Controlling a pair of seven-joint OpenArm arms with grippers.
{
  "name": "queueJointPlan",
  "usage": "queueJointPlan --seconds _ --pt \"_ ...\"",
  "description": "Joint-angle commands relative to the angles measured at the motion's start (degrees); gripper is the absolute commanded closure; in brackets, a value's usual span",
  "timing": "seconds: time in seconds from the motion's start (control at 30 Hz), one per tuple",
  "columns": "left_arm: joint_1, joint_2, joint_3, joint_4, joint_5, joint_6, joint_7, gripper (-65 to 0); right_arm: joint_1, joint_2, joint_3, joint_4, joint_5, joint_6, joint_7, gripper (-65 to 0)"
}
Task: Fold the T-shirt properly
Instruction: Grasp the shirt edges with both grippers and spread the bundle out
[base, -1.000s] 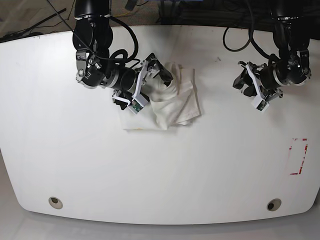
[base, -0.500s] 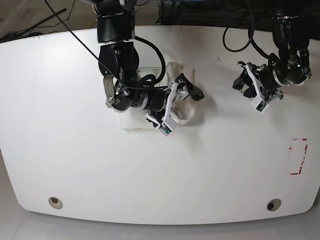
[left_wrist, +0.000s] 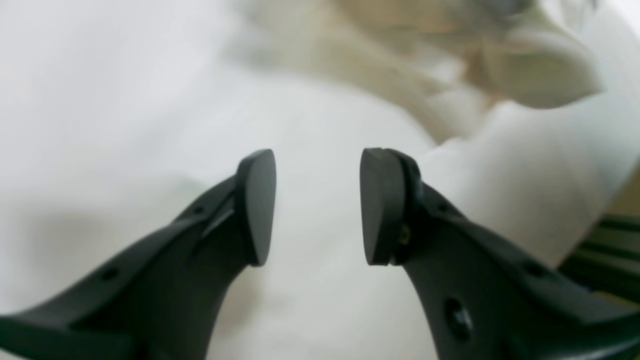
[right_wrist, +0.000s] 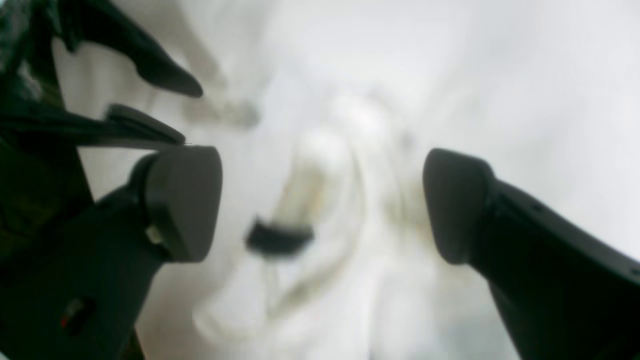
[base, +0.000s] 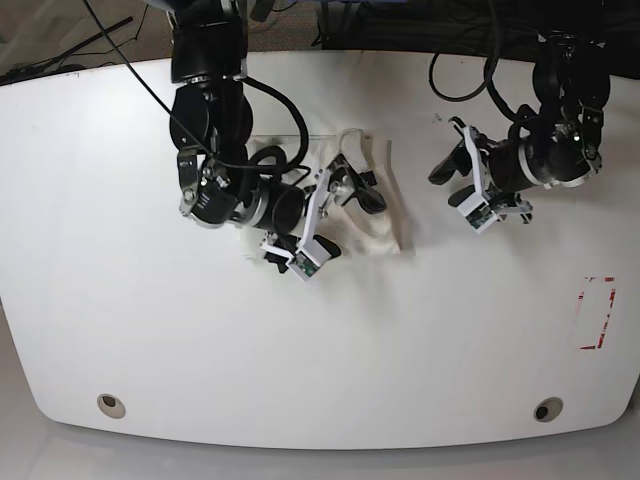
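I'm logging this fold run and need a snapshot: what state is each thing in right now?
T-shirt: bunched and creased on the table, not a neat fold, held by neither pincer.
Right pincer: open wide, empty, over the shirt.
Left pincer: partly open, empty, off to the side of the shirt.
Table: white, carrying the shirt.

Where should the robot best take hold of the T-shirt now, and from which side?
Probably the raised fold at the right edge of the T-shirt, approached from the right by the partly open left gripper: that side is uncovered, while the right gripper hangs over the middle.
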Motion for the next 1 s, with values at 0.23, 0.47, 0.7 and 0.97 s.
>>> queueJointPlan --seconds 0.23,0.47,0.7,0.97 --pt "-2.2 -0.4 2.1 1.3 6.7 -0.1 -0.7 -25.1 -4.8 1.5 -0.2 1.6 0.7 0.1 0.7 -61.2" --pt "-2.6 -2.5 -1.9 1.4 6.6 -0.1 -0.8 -25.1 -4.4 -1.5 -6.8 -3.9 0.2 0.1 1.1 -61.2" --pt "-5.7 -2.6 -5.7 1.2 6.7 -0.1 -0.8 -25.1 -1.4 -2.7 -10.9 -6.9 0.4 0.1 2.5 -61.2" --pt "-8.6 -2.2 -0.6 1.3 6.8 -0.1 -0.8 -25.1 -0.4 0.5 -4.5 1.0 0.8 0.1 2.4 -61.2"
